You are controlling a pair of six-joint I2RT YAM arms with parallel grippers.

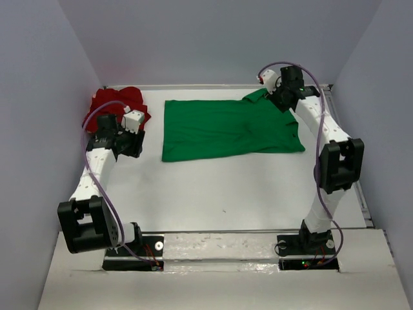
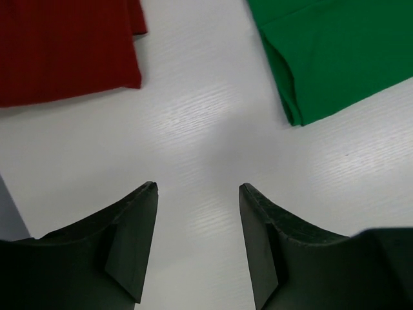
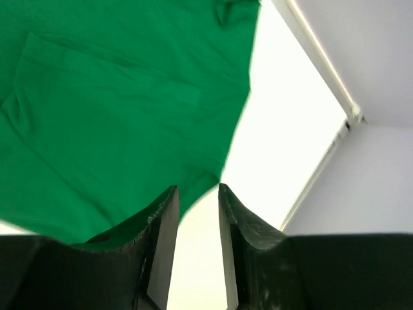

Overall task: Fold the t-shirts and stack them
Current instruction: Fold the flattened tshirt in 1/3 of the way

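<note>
At ten o'clock on the white table (image 1: 226,194) the red t-shirt (image 1: 115,104) lies crumpled in the far left corner. Just beside it, toward the near side, the left gripper (image 2: 197,187) hangs over bare tabletop with its fingers spread wide and nothing between them. In its wrist view the red cloth sits at eleven o'clock and the green at one o'clock.

The green t-shirt (image 1: 229,128) lies spread flat from twelve to about one o'clock, well apart from the red one (its left edge looks doubled over in the left wrist view).

At the shirt's far right corner, about one o'clock, the right gripper (image 3: 197,187) points down. Its fingers are only narrowly parted, with bare table showing through the gap. The shirt's edge runs right up to its left finger (image 3: 161,213); I cannot tell whether it touches.
</note>
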